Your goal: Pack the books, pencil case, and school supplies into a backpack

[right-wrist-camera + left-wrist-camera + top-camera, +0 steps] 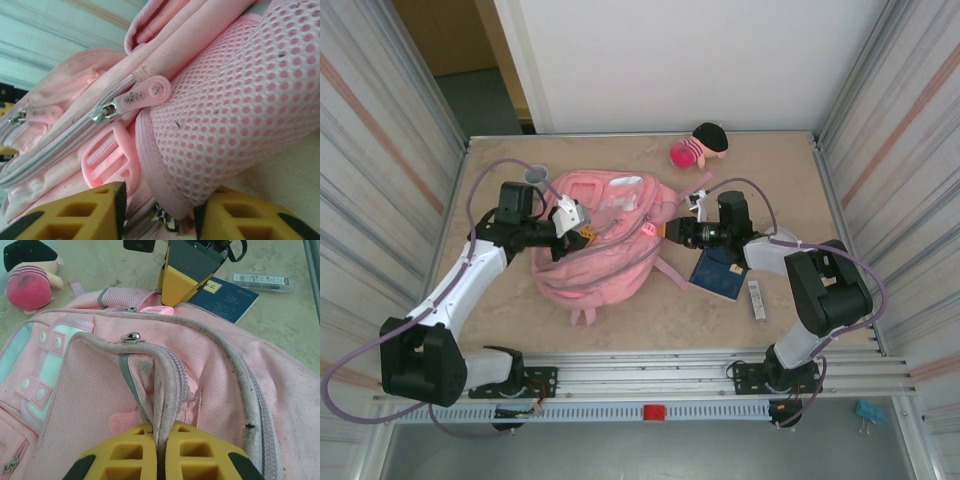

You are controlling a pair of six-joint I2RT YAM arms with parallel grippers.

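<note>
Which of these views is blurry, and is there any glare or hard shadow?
Top view: even light, soft shadow beside the backpack, side walls splay from the wide lens. Left wrist view: sharp, evenly lit, no glare. Right wrist view: zipper pull crisp, background blurred.

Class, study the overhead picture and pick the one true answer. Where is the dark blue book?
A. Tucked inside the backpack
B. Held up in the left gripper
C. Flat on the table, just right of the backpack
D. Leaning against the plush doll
C: the dark blue book lies flat on the table beside the right edge of the backpack, outside it and well short of the doll.
</note>
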